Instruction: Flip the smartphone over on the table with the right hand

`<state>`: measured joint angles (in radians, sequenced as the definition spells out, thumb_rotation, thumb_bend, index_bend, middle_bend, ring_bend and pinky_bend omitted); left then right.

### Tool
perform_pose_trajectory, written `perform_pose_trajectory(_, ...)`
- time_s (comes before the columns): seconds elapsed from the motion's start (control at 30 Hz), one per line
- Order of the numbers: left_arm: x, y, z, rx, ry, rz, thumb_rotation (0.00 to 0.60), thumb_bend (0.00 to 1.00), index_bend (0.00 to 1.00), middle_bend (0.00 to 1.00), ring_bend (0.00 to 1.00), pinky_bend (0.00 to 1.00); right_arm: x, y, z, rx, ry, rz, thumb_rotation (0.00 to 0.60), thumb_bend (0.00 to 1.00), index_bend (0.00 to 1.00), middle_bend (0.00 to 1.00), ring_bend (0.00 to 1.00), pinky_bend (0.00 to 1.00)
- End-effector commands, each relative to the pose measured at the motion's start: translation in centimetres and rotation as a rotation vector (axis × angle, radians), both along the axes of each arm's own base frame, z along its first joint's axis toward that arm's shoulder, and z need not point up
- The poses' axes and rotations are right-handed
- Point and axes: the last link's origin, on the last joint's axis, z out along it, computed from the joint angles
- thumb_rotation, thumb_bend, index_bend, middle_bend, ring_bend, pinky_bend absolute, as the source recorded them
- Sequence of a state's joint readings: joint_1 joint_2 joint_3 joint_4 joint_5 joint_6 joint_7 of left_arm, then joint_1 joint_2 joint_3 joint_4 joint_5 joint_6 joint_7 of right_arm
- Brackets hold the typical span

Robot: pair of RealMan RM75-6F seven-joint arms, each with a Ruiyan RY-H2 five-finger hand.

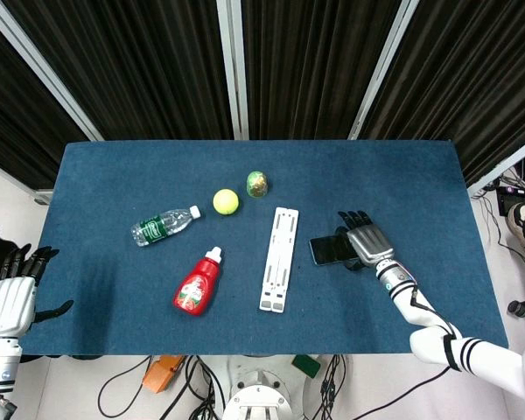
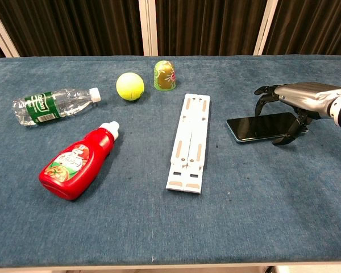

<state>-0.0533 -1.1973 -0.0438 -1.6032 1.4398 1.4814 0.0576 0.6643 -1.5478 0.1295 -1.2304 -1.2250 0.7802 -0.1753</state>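
My left hand (image 1: 9,296) hangs open off the table's (image 1: 420,175) eight o'clock corner. The smartphone (image 2: 260,126) lies flat, screen up, at three o'clock of the white stand (image 2: 188,142). My right hand (image 2: 298,102) arches over its right end, fingers apart, gripping nothing.

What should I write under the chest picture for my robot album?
The right hand arches over the phone, beside a white stand.
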Motion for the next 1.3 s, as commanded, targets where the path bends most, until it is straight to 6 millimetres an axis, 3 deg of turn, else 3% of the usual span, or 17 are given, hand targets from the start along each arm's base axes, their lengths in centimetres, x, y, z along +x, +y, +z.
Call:
perform_pose_trajectory(0.03,0.0,0.0,0.0,0.001,0.001,0.001,0.600,0.03,0.17,0.12,0.02,0.00,-0.1,0.0,-0.1,0.007,0.005,0.001,0.600,0.31,0.36,0.08,0.00,0.05)
perform_pose_trajectory(0.23,0.0,0.0,0.0,0.002,0.002,0.000,0.600,0.03,0.17,0.12,0.02,0.00,-0.2,-0.1,-0.3,0.017,0.009,-0.001,0.600,0.36,0.38,0.09,0.00,0.05)
perform_pose_trajectory(0.5,-0.1,-0.1,0.2,0.009,0.004,0.001,0.600,0.03,0.17,0.12,0.02,0.00,0.1,-0.4,-0.4,0.038,0.011,-0.001,0.600,0.65,0.40,0.10,0.00,0.05)
perform_pose_trajectory(0.67,-0.2,-0.2,0.2,0.013,0.005,0.004,0.600,0.03,0.17,0.12,0.02,0.00,0.0,0.0,0.3,0.061,0.018,-0.003,0.600,0.77,0.42,0.11,0.00,0.05)
perform_pose_trajectory(0.93,-0.4,-0.2,0.2,0.013,0.003,0.007,0.600,0.03,0.17,0.12,0.02,0.00,-0.6,1.5,3.0,0.106,0.055,-0.027,0.600,0.83,0.44,0.14,0.00,0.06)
perform_pose_trajectory(1.07,-0.3,0.0,-0.1,0.009,-0.002,-0.002,0.600,0.03,0.17,0.12,0.02,0.00,-0.3,1.1,3.5,0.109,0.067,-0.051,0.600,0.85,0.45,0.16,0.00,0.06)
perform_pose_trajectory(1.23,-0.3,0.0,0.0,0.011,-0.001,-0.006,0.600,0.03,0.17,0.12,0.02,0.00,0.6,0.1,2.8,0.091,0.067,-0.053,0.600,0.85,0.38,0.16,0.00,0.06)
perform_pose_trajectory(1.3,-0.3,-0.1,0.0,0.014,-0.002,-0.003,0.600,0.03,0.17,0.12,0.02,0.00,0.8,-0.4,2.4,0.079,0.073,-0.050,0.600,0.85,0.30,0.16,0.00,0.06)
